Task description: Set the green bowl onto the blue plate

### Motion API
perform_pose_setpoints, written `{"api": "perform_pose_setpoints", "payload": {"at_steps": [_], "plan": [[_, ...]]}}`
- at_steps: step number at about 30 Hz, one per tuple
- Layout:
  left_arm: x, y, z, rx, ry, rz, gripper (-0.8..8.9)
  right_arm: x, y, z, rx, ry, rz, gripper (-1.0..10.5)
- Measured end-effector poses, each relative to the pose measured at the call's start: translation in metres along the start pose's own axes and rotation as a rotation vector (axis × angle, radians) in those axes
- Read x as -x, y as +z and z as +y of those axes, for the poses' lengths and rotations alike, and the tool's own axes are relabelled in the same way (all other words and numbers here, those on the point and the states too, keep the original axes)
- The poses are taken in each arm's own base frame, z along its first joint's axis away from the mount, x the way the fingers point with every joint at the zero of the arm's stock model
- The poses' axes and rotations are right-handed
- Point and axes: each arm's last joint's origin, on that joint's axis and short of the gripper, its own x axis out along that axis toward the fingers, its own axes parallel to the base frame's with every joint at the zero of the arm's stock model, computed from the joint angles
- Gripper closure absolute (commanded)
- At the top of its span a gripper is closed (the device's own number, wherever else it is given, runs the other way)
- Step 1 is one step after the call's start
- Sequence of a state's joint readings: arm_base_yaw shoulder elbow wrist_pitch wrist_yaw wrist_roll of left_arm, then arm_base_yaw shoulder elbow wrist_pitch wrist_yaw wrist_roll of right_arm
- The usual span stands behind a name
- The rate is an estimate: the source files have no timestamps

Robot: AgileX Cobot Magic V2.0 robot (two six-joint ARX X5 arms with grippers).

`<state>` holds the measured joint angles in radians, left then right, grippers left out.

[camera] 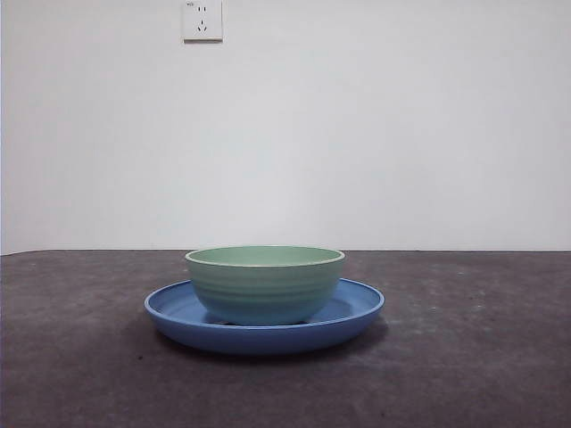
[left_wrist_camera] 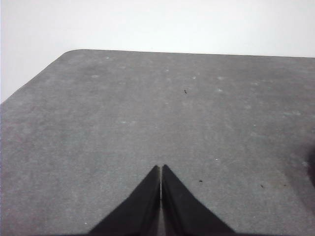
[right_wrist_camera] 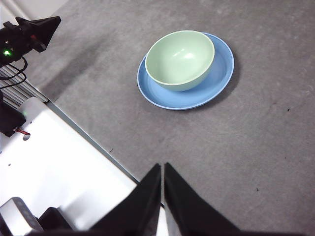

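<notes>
The pale green bowl (camera: 265, 283) stands upright on the blue plate (camera: 174, 312) in the middle of the table, and it is empty. From the right wrist view the green bowl (right_wrist_camera: 180, 59) sits slightly off-centre on the blue plate (right_wrist_camera: 220, 76). My right gripper (right_wrist_camera: 163, 168) is shut, pulled back high over the table's near edge, well away from the bowl. My left gripper (left_wrist_camera: 161, 169) is shut over bare grey table, holding nothing. Neither arm shows in the front view.
A grey mat (camera: 464, 357) covers the table. The other arm's black gripper tip (right_wrist_camera: 38, 30) and the robot's white base (right_wrist_camera: 54, 172) show in the right wrist view. A wall socket (camera: 202, 20) hangs on the white wall behind.
</notes>
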<state>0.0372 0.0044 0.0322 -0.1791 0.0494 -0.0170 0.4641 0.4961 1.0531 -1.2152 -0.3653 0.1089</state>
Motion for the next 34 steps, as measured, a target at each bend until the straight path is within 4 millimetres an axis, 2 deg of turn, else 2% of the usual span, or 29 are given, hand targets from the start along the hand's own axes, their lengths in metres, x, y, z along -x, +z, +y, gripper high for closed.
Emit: {"api": "perform_pose_setpoints", "payload": {"at_steps": [5,8,11,15,19,24,26,34], "plan": [[0.0,0.0,0.0,0.0,0.0,0.0,8.06,-0.002,0.001,-0.001,0.011,-0.002,-0.038,9.4],[0.0,0.0,0.0,0.0,0.0,0.0,8.06,-0.015,-0.008,-0.01,0.003,-0.015,-0.139,9.4],[0.0,0.0,0.0,0.0,0.0,0.0,8.06,-0.039,-0.029,-0.028,0.001,-0.044,-0.257,9.4],[0.0,0.0,0.0,0.0,0.0,0.0,8.06,-0.075,-0.054,-0.061,0.079,-0.229,-0.506,9.4],[0.0,0.0,0.0,0.0,0.0,0.0,8.06,-0.098,-0.078,-0.088,0.134,-0.448,-0.674,9.4],[0.0,0.0,0.0,0.0,0.0,0.0,8.06,-0.122,-0.109,-0.115,0.027,-0.722,-0.619,9.4],[0.0,0.0,0.0,0.0,0.0,0.001,8.06,-0.128,-0.115,-0.12,0.008,-0.749,-0.588,9.4],[0.0,0.0,0.0,0.0,0.0,0.001,8.06,-0.129,-0.117,-0.12,0.013,-0.762,-0.567,9.4]]}}
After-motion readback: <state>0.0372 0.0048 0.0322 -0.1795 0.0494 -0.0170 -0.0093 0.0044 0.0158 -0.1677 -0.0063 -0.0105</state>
